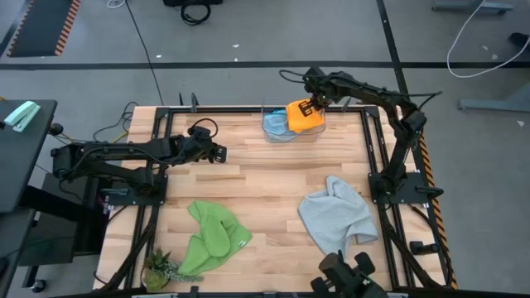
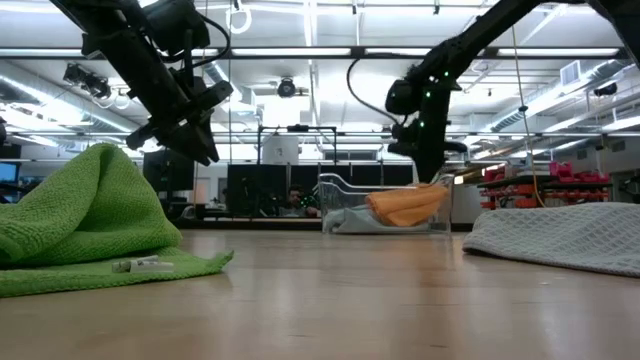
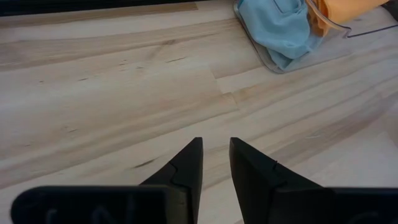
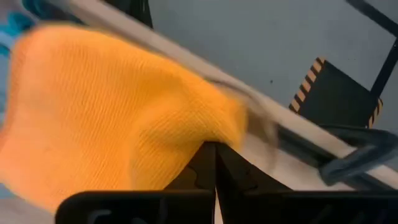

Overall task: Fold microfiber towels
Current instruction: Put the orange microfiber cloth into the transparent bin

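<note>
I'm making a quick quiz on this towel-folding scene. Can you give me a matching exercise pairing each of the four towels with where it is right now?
Towels:
1. orange towel
2. blue towel
3. green towel
4. grey towel

Places:
A. crumpled on the table near the left arm's side
B. lying in the clear bin
C. pinched in the right hand over the bin
D. crumpled on the table near the right arm's base

Pairs: 1-C, 2-B, 3-A, 4-D
</note>
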Controlling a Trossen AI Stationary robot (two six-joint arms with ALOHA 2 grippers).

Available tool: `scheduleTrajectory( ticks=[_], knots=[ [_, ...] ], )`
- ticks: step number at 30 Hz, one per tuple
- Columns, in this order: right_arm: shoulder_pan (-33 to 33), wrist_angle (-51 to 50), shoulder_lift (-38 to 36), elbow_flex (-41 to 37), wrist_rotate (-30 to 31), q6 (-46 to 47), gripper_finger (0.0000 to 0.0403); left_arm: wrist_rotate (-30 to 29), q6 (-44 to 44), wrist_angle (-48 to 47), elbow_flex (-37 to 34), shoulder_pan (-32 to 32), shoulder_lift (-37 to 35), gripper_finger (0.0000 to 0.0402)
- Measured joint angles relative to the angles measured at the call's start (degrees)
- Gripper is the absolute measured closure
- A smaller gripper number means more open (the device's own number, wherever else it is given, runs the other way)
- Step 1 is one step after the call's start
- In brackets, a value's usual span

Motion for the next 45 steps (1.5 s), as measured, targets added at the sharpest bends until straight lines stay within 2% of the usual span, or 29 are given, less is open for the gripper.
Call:
scheduleTrajectory(
  ticks=[4, 7, 10, 15, 18, 22, 27, 31, 37, 45],
  knots=[
    [1.1, -0.5, -3.7, 0.8, 0.4, 1.1, 0.0396, -0.5, 0.4, 0.0, 0.0, 0.3, 0.0, 0.031],
    [3.4, -0.3, -5.4, 0.9, -2.0, 2.0, 0.04, -1.0, 0.6, 0.0, 0.0, 1.1, 0.0, 0.0314],
    [5.7, -0.3, -4.5, 0.9, -5.1, 2.4, 0.0399, -1.3, 0.6, 0.0, 0.0, 2.1, 0.0, 0.0318],
    [7.0, -0.3, -0.3, 0.8, -5.6, 2.2, 0.04, -1.3, 0.6, 0.0, 0.0, 3.0, 0.0, 0.0321],
    [5.4, -1.2, 1.3, 0.8, -3.7, 2.2, 0.04, -1.0, 0.6, 0.0, 0.0, 2.8, 0.0, 0.0319],
    [3.2, -3.3, 1.5, 0.8, 2.4, 0.8, 0.04, 0.3, 0.6, -0.1, 0.0, 1.8, 0.0, 0.0314],
    [0.9, -4.8, 1.3, 0.8, 2.8, 0.1, 0.0399, 0.5, 0.6, -0.1, 0.0, 0.6, 0.0, 0.031],
    [1.0, -4.7, 1.3, 0.8, 0.8, 0.1, 0.0399, 0.5, 0.5, -0.1, 0.0, 0.6, 0.0, 0.0311],
    [5.0, -4.7, 1.3, 0.8, -4.4, -0.4, 0.0399, 0.5, 0.4, -0.1, 0.0, 0.7, 0.0, 0.0317],
    [7.5, -1.5, 1.3, 0.8, -4.6, -0.5, 0.04, 0.4, 0.3, -0.1, 0.0, 0.7, 0.0, 0.0315]
  ],
)
